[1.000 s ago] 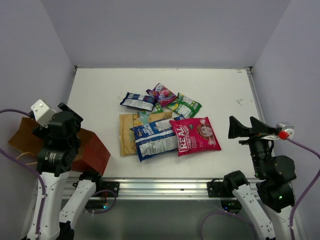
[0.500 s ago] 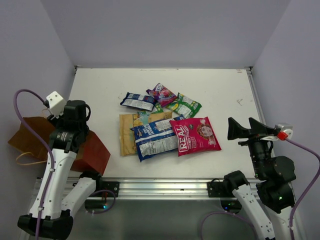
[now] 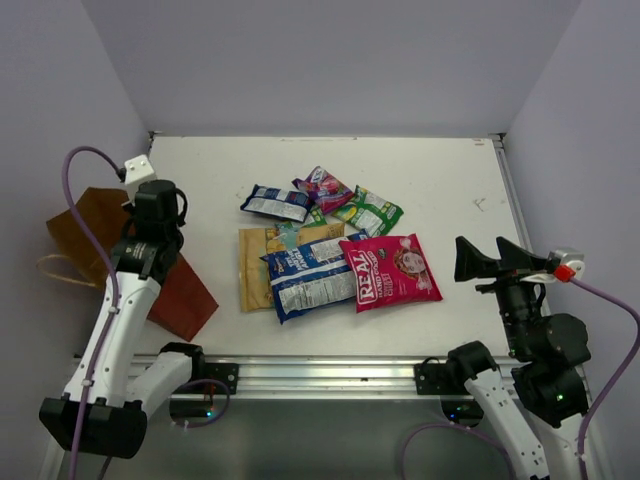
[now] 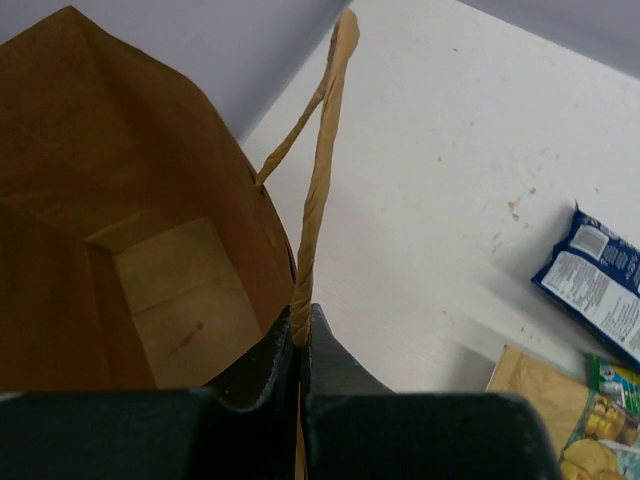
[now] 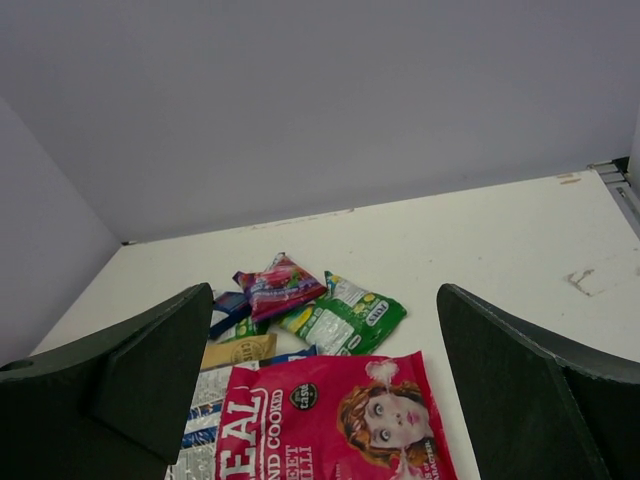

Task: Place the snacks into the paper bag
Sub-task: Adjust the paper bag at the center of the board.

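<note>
Pinched shut, the left gripper (image 4: pixel 302 326) holds one thin tan handle (image 4: pixel 320 170) of the paper bag (image 4: pixel 120 170), the twisted loop rising straight out from between its dark fingers. Only the left wrist view shows this grip, along with the bag's open mouth and the pale folded panel at its bottom. The top view shows what the wrist view cannot: the bag's red side and its place at the left edge of the table (image 3: pixel 450 180), hard by the left wall and partly past the edge.

The right gripper (image 3: pixel 492 258) hangs over the right side with its fingers spread wide and nothing between them.

The snacks lie in a loose, overlapping cluster at mid-table. The pink-red "REAL" packet (image 3: pixel 390 270) is nearest the right arm, with the blue-white packet (image 3: pixel 310 275) beside it on the tan-gold packet (image 3: pixel 255 265). Behind them are the dark blue (image 3: pixel 277 203), purple-pink (image 3: pixel 322 187) and green (image 3: pixel 370 210) small ones.

Bare white tabletop separates the bag from the packets, and more shows along the far and right edges.
</note>
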